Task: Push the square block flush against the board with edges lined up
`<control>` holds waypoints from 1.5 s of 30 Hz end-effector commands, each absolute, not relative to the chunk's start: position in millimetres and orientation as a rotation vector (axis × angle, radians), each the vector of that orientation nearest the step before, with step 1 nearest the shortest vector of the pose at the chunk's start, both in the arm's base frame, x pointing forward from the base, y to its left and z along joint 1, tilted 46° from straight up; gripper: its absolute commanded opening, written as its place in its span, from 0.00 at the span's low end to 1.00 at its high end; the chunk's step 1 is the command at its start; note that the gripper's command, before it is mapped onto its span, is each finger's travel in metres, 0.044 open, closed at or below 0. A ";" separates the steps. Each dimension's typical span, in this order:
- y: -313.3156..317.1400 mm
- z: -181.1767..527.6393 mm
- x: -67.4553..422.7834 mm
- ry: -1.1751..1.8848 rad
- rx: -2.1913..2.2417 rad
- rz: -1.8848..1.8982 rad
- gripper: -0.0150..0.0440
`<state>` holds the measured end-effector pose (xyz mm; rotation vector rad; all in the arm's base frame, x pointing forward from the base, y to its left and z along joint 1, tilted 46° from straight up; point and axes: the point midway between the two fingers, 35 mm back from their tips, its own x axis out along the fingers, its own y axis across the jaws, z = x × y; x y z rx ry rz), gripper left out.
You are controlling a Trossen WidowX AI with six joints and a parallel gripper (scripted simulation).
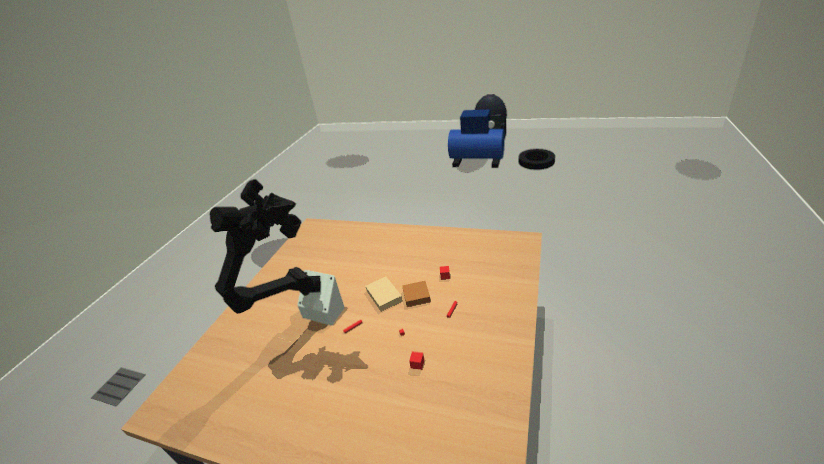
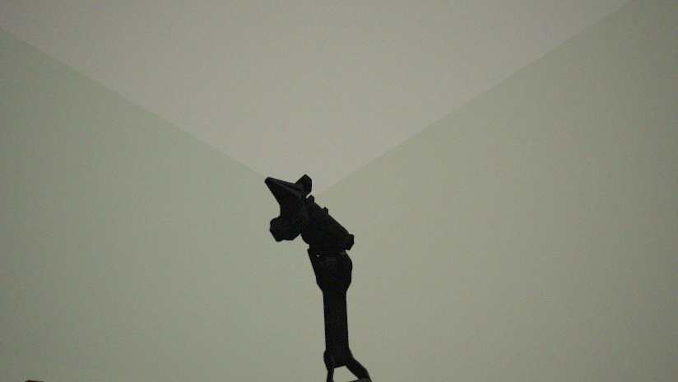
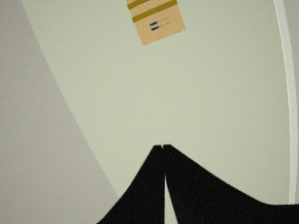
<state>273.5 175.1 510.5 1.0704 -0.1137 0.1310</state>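
Pale wall carries an unreadable tan label (image 3: 149, 0); gripper (image 3: 164, 149) closed, empty.

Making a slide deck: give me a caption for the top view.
Arm raised beside the table, gripper shut and empty; tan board and brown block lie near each other.

3 red cubes (image 1: 444, 272), 2 red sticks (image 1: 352, 326), 2 blocks (image 1: 384, 292).

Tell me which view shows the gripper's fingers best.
The wrist view: both fingers fill the lower frame, tips meeting, shut on nothing. The top view shows the gripper raised beyond the table's far-left corner, small and dark. The exterior view gives only a silhouette.
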 end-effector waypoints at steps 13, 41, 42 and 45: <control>169.3 397.0 369.5 0.040 0.854 -0.192 0.25; 19.6 127.4 444.5 0.506 0.531 -0.901 0.25; 13.1 118.1 442.7 0.524 0.523 -0.928 0.25; -6.5 91.1 435.5 0.578 0.498 -1.012 0.25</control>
